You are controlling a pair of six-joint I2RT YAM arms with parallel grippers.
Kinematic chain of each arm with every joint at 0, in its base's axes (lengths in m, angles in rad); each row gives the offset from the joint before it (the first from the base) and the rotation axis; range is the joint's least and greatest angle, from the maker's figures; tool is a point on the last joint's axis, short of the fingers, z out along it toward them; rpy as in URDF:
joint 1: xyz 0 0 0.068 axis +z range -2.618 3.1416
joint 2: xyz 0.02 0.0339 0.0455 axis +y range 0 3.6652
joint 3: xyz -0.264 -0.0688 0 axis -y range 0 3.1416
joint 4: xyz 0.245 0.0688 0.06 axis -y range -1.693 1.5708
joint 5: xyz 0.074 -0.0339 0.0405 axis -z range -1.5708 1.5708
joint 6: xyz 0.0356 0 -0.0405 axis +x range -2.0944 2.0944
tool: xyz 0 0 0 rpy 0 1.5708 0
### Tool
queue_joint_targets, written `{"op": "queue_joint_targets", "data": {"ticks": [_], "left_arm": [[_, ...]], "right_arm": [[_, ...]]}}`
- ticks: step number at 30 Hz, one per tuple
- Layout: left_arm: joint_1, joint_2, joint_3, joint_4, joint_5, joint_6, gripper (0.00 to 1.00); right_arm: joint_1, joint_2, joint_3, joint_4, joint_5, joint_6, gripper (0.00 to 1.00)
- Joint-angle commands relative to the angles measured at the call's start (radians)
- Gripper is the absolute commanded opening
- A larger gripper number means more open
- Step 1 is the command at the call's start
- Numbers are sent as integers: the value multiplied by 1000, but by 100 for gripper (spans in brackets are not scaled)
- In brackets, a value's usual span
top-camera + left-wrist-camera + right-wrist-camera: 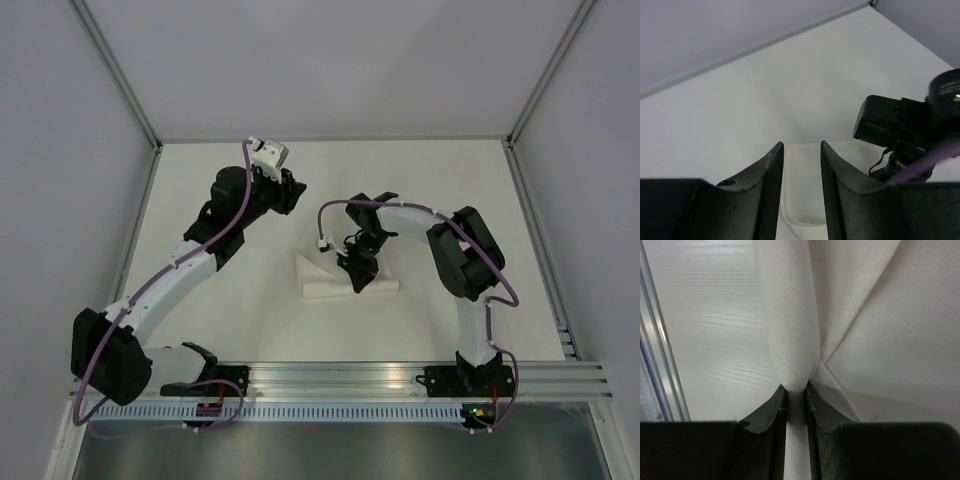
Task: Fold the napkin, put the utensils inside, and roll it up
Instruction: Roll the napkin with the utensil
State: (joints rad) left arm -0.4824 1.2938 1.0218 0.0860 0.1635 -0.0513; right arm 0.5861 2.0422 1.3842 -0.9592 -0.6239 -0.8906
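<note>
The white napkin (322,282) lies folded in the middle of the table, one side curled into a roll (790,315). My right gripper (358,278) points down at it, and in the right wrist view the right gripper (796,388) is shut on the middle of that roll. My left gripper (293,193) hovers up and to the left of the napkin. In the left wrist view the left gripper (801,145) is open with nothing between its fingers, and the napkin (802,195) shows on the table below the gap. The utensils are out of view.
An aluminium rail (400,375) runs along the near table edge, and shows as the rail (660,365) at the left of the right wrist view. Grey walls and frame posts (120,75) enclose the table. The right arm's wrist (900,125) stands close to the right of my left fingers.
</note>
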Motion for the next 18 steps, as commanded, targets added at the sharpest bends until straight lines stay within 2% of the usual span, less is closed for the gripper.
{"op": "queue_joint_targets", "data": {"ticks": [1, 6, 7, 9, 16, 18], "left_arm": [[-60, -85, -69, 72, -74, 109, 41], [-270, -171, -179, 130, -257, 327, 43], [-335, -175, -204, 136, -272, 371, 43], [-390, -176, -216, 121, -298, 405, 43], [-637, -27, -265, 60, -432, 504, 43], [-674, 22, -273, 58, -456, 513, 43]], "right_arm": [[-29, 162, 59, -151, 27, -62, 16], [-51, 288, 179, -248, 6, -84, 16], [-54, 303, 214, -256, 4, -85, 16], [-58, 343, 246, -283, 1, -84, 16], [-66, 437, 361, -352, -5, -79, 17], [-68, 452, 374, -365, -5, -77, 17]]}}
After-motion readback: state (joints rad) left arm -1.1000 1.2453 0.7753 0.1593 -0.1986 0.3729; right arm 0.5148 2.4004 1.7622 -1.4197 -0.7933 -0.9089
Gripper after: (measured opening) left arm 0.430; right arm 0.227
